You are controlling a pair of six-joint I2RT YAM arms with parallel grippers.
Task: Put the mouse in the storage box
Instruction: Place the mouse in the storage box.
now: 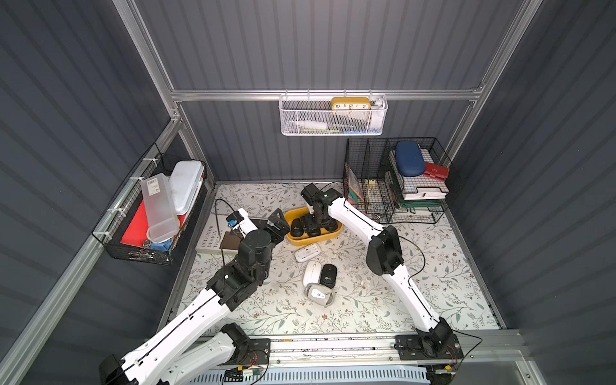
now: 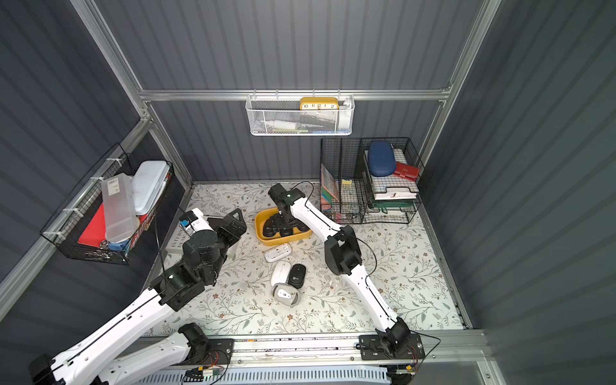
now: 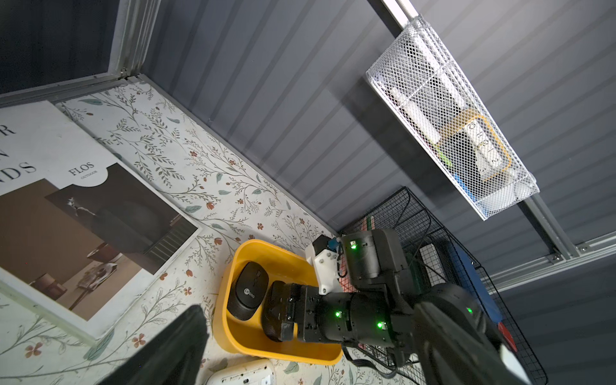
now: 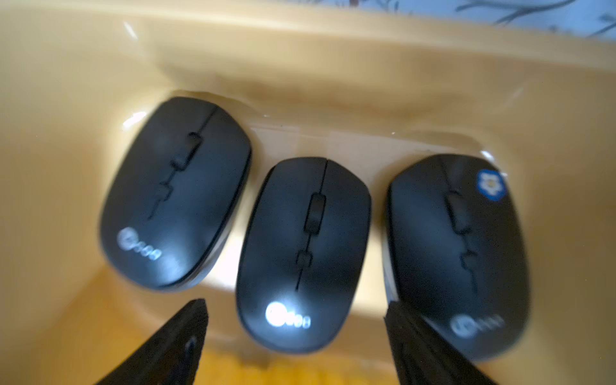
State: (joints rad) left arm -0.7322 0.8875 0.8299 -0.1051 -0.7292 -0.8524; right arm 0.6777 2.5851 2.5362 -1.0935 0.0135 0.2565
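The mustard-yellow storage box (image 1: 313,240) (image 2: 283,241) (image 3: 240,336) (image 4: 300,66) stands at the back middle of the floral table. Three black mice lie side by side in it: left (image 4: 176,193), middle (image 4: 303,253) and right (image 4: 456,256). My right gripper (image 1: 313,222) (image 2: 283,222) (image 4: 296,306) reaches down into the box, open, its fingers either side of the middle mouse's rear with a gap to it. My left gripper (image 1: 280,222) (image 2: 238,221) hangs wide open and empty just left of the box. More mice lie in front: an upturned white one (image 1: 307,252), a white one (image 1: 311,271), a black one (image 1: 328,274) and a grey-white one (image 1: 320,295).
A magazine (image 1: 213,240) lies under the left arm at the table's left edge. A black wire-grid organiser (image 1: 393,180) fills the back right corner, close to the right arm's elbow. A white mesh basket (image 1: 333,115) hangs on the back wall and a wire basket (image 1: 150,213) on the left wall.
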